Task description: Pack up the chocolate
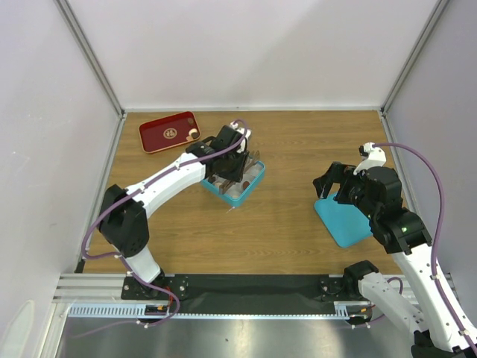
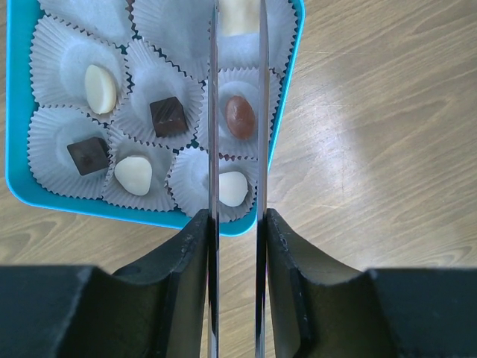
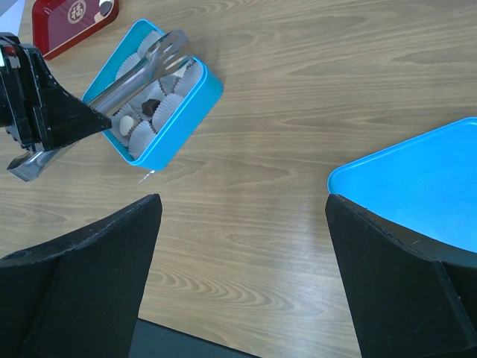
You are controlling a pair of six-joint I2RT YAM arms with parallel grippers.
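1. Holds metal tongs (image 2: 214, 149) clamped in the left gripper (image 2: 237, 224), blades reaching out over the teal box (image 2: 15, 112), left of centre.
2. Shows the right gripper (image 3: 242, 201) spread wide, gripping nothing, hovering by the teal lid (image 3: 417, 186) on the right.
3. Puts most of the chocolate (image 2: 240, 117) inside the box, one per white paper cup (image 2: 56, 52): three pale, two dark squares, one brown oval.
4. Shows one more pale piece between the tong tips at the box's far end. Cannot tell whether pinched or resting in its cup.
5. Looks like some stray pieces on the red tray (image 1: 155, 134), far left.
6. Handling, as a guess: very light, stiff, smooth and rounded, so likely to squirt out of metal blades. Probably marks or chips under a hard squeeze.
7. Best taken across the widest middle with the tips level, and on the two flat faces for squares. Squeeze gently.
8. Lower straight into a cup. Flimsy paper, so avoid snagging the pleats or dragging neighbours.
9. Reads as nearly packed, lid not yet on.
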